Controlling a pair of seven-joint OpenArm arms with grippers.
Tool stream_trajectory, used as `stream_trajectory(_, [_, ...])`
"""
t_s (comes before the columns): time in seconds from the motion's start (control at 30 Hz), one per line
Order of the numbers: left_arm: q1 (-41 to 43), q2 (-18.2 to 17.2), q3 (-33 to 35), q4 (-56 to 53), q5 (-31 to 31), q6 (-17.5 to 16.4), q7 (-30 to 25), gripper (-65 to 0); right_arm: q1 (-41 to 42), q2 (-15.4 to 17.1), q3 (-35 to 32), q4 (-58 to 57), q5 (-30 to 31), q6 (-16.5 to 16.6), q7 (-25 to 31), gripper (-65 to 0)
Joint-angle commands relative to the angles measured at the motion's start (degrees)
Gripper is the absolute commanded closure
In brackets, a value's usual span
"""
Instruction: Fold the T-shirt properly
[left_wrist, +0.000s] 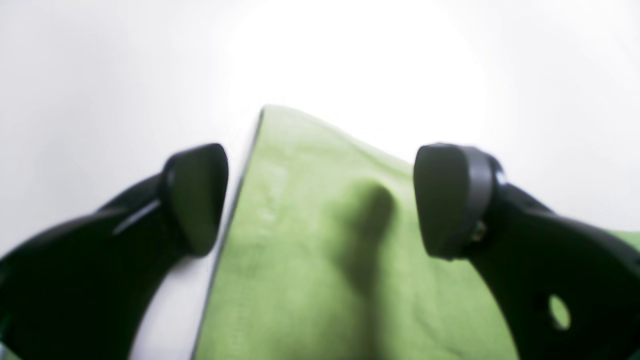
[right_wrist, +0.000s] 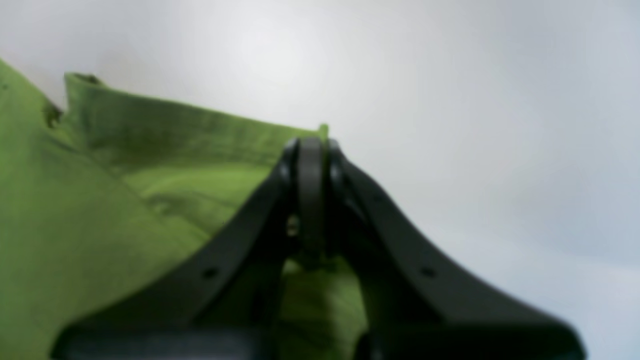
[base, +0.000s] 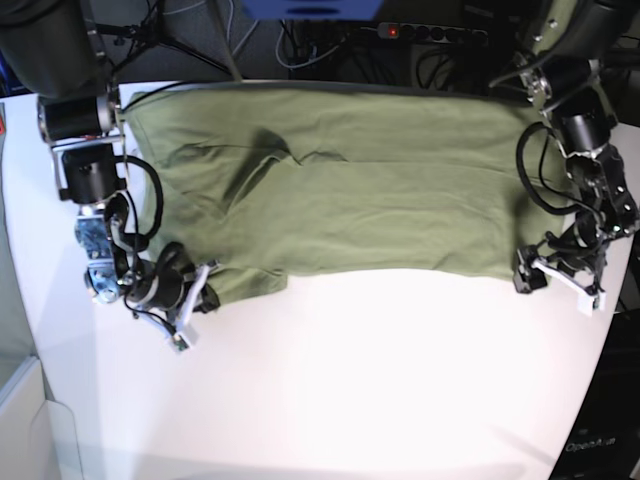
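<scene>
Bare white table (base: 350, 380) fills the near half of your base view; beyond it the T-shirt (base: 340, 180) lies spread flat, olive green, reaching from the left arm's side to the right arm's side and back to the far table edge, with a raised crease left of its middle. Your right gripper (base: 195, 300), at the left of the base view, sits at the near left corner of the T-shirt. Its wrist view shows the two black fingers (right_wrist: 280, 200) pressed together with a strip of green fabric pinched between them, so this gripper is clenched on the T-shirt (right_wrist: 100, 210), whose hemmed edge rises toward the fingertips. Your left gripper (base: 525, 275), at the right of the base view, rests at the near right corner of the garment. Its wrist view shows both pads (left_wrist: 197, 197) standing wide apart, released, with the corner of the T-shirt (left_wrist: 320, 260) lying flat on the white surface between and below them and touching neither pad. Cables and a power strip (base: 440, 32) lie behind the far table edge
</scene>
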Motion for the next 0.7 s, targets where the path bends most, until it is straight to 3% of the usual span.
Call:
stream_trajectory(0.0, [-1.72,-1.1,-0.1,0.96,-0.71,-0.39,-1.21,-55.8,1.71,0.4,0.31,0.84,0.64,0.36,0.95,-1.3])
stream_trajectory(0.67, [-0.05,0.57,-0.19,0.25,-0.89,-0.39,-3.59,-55.5,1.71,0.14,0.4,0.84,0.64,0.36,0.95,-1.3])
